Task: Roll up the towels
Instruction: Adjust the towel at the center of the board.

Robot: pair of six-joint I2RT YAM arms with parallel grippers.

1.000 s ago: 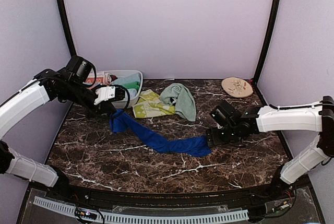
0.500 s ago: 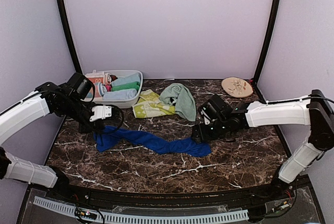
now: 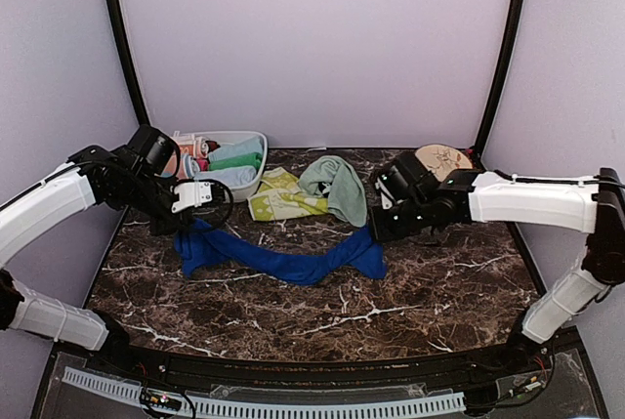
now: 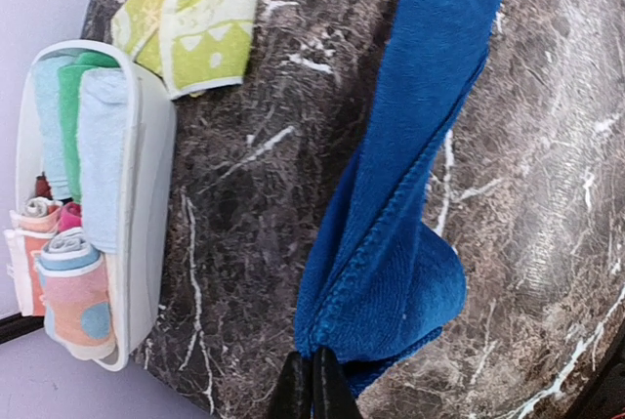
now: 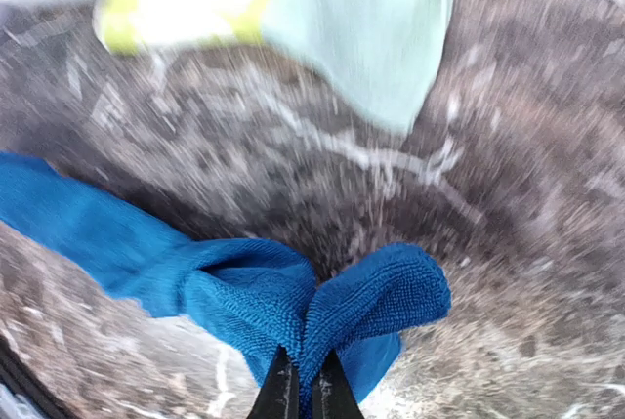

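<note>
The long royal blue towel (image 3: 293, 261) stretches across the marble table between my two grippers. My left gripper (image 3: 193, 222) (image 4: 312, 385) is shut on its left end, where the cloth bunches and hangs. My right gripper (image 3: 376, 229) (image 5: 303, 390) is shut on the right end, lifting a pinched fold (image 5: 322, 302) off the table. The pale mint green towel (image 3: 334, 185) (image 5: 376, 28) lies crumpled behind, partly over the yellow-green patterned towel (image 3: 278, 196) (image 4: 195, 19).
A white bin (image 3: 256, 146) (image 4: 146, 175) holding several rolled towels stands at the back left, close to my left arm. A round beige patterned plate (image 3: 442, 161) sits at the back right corner. Black frame posts rise at both back corners.
My right gripper closed on the blue towel's right end and lifted it back toward the mint towel. My left gripper, still shut on the left end, shifted slightly back.
</note>
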